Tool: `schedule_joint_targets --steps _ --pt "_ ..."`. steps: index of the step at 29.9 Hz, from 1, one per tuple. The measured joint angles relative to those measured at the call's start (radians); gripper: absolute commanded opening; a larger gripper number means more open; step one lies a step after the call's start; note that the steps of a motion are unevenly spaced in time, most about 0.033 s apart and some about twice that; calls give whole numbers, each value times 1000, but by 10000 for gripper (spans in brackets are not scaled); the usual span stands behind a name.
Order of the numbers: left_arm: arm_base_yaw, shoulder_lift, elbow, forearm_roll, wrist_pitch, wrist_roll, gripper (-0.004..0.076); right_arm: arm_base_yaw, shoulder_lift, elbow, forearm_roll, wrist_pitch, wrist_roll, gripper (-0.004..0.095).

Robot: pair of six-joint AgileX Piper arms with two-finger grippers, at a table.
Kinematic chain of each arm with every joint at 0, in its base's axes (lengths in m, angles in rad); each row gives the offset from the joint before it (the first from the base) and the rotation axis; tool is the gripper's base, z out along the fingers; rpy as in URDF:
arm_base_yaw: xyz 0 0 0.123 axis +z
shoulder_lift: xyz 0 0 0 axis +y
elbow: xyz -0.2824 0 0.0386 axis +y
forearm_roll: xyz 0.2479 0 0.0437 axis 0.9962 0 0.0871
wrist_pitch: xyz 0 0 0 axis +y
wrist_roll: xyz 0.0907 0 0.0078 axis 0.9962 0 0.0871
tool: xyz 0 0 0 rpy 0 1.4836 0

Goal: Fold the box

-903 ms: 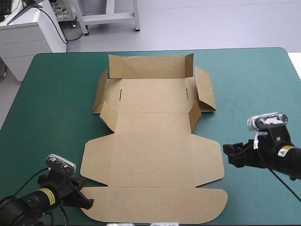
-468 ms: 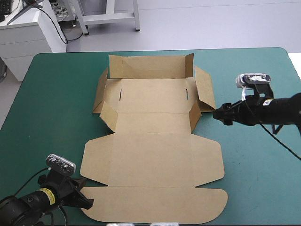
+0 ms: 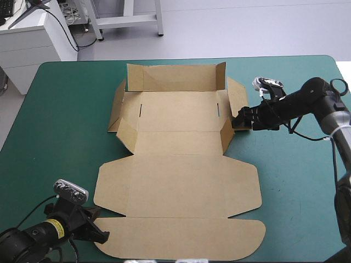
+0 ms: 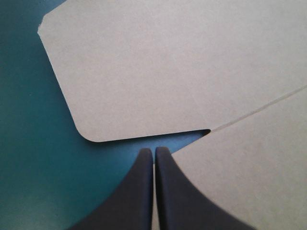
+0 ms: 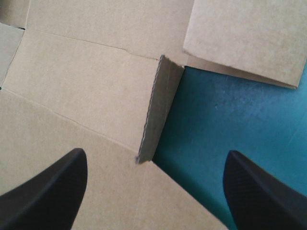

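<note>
Right wrist view: right gripper (image 5: 154, 153) has its black fingers spread wide, nothing between them, hovering over the box (image 5: 86, 81). Straight ahead of the gap stands a small corner tab (image 5: 156, 110), up on edge. Beyond it lies the right side flap (image 5: 244, 38), with the teal-green cover (image 5: 230, 120) showing under it.

High view does not show that spread. It only puts the right gripper (image 3: 241, 118) at the near end of the right side flap (image 3: 238, 101); contact cannot be judged.

Left wrist view: left gripper (image 4: 153, 149) has its fingers pressed together in one point, pinching nothing, low over the cover (image 4: 29, 158). The tips sit just short of the notch between a rounded lid wing (image 4: 158, 72) and the front tuck flap (image 4: 249, 172).

High view places the left gripper (image 3: 98, 233) at the box's near left corner. Only this view gives the whole box (image 3: 175, 181): brown, mid-table, back wall (image 3: 175, 78) raised at the far end, side flaps tilted out, lid and tuck flap (image 3: 181, 238) flat toward the near edge of the cover (image 3: 60, 126).
</note>
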Motion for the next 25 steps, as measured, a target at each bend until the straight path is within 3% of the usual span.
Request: schedule_joint_targets --steps 8,17,20,25 --pt "0 0 0 0 0 0 -8 1 182 -122 62 89 -3 715" --pt "0 0 0 0 0 0 -8 57 284 -157 96 93 -26 694" --pt "0 0 0 0 0 0 -8 84 297 -157 94 94 -30 547" --pt "0 0 0 0 0 0 -8 102 310 -157 50 83 -31 69"
